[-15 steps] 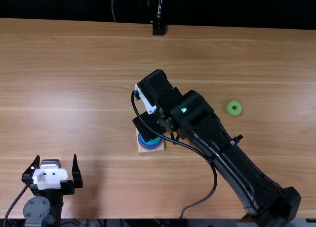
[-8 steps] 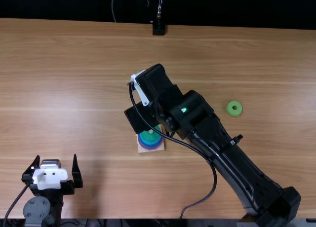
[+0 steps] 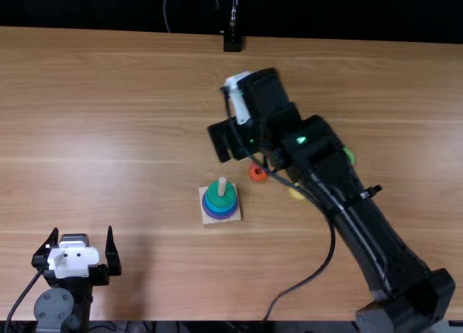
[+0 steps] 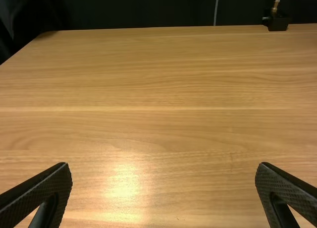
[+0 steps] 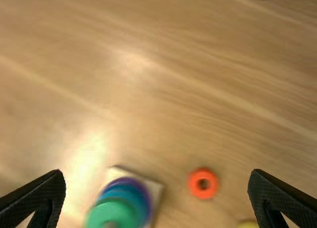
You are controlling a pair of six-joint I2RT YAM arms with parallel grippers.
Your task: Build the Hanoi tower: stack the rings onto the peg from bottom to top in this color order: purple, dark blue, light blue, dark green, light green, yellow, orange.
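In the top view, my right gripper (image 3: pixel 230 148) hangs behind the peg base (image 3: pixel 237 216), above the table. The dark green ring (image 3: pixel 214 200) tops the stack, with blue and purple (image 3: pixel 221 216) below it, and the bare peg (image 3: pixel 222 186) rises through. An orange ring (image 3: pixel 257 173), a yellow ring (image 3: pixel 296 195) and a light green ring (image 3: pixel 350 156) lie on the table, the last two partly behind the arm. In its wrist view my right gripper (image 5: pixel 157 174) is open and empty, beyond the orange ring (image 5: pixel 203 194). My left gripper (image 3: pixel 82 235), seen in its wrist view (image 4: pixel 163 169), is open.
The right arm stretches diagonally across the right half of the table (image 3: pixel 130 130). A black stand foot (image 3: pixel 232 43) is at the far edge. The left arm stands at the near left.
My right gripper has moved away from the stack, toward the far side and right. The dark green ring and peg have come fully into view, along with the orange and yellow rings.
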